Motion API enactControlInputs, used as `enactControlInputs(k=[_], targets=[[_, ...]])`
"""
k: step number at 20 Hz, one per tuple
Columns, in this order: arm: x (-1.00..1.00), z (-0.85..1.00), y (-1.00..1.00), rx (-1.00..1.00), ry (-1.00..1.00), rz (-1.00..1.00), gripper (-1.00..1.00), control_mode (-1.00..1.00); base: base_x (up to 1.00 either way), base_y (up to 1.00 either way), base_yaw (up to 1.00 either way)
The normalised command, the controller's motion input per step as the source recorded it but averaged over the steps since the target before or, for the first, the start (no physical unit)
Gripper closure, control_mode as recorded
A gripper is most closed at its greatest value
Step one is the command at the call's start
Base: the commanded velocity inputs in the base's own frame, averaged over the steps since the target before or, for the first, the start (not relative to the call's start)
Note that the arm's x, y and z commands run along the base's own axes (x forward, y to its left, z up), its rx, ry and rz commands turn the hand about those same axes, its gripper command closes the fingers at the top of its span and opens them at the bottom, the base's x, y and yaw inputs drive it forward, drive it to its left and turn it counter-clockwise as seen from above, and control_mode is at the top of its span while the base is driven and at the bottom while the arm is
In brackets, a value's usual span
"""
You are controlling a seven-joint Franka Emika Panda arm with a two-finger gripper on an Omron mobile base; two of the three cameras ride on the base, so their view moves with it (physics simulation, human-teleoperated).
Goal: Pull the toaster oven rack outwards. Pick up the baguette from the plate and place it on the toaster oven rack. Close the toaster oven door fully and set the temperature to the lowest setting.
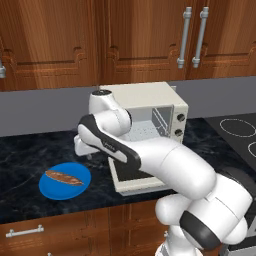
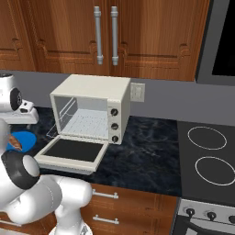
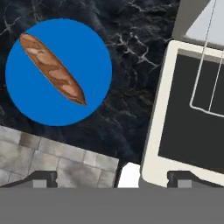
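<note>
Dark marbled counter (image 3: 131, 87) under wooden cabinets (image 1: 60, 40)

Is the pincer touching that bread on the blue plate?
Apart. The hand view shows the baguette lying on the plate, far from the open pincer.

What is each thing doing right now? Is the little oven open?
oven: open
oven door: folded down flat
rack: pulled partly out over the door
bread: lying on the plate
plate: on the counter, left of the oven
end effector: open, holding nothing
</note>
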Motion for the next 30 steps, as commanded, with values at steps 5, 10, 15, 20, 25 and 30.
enactControlInputs(k=[5, 10, 15, 20, 25, 30], targets=[[0.14, -0.46, 0.19, 0.0, -0.02, 0.32, -1.0, -1.0, 0.0, 0.0, 0.0], [0.22, -0.18, 0.22, -0.03, -0.03, 0.23, -1.0, -1.0, 0.0, 0.0, 0.0], [0.05, 0.0, 0.3, 0.0, 0.12, 0.08, -1.0, -1.0, 0.0, 0.0, 0.0], [0.18, -0.02, 0.72, 0.0, 0.27, 0.01, -1.0, -1.0, 0.0, 0.0, 0.0], [0.14, -0.06, 0.38, -0.01, 0.11, -0.01, -1.0, -1.0, 0.0, 0.0, 0.0], [0.05, -0.03, 0.23, -0.14, 0.0, -0.07, -1.0, -1.0, 0.0, 0.0, 0.0]])
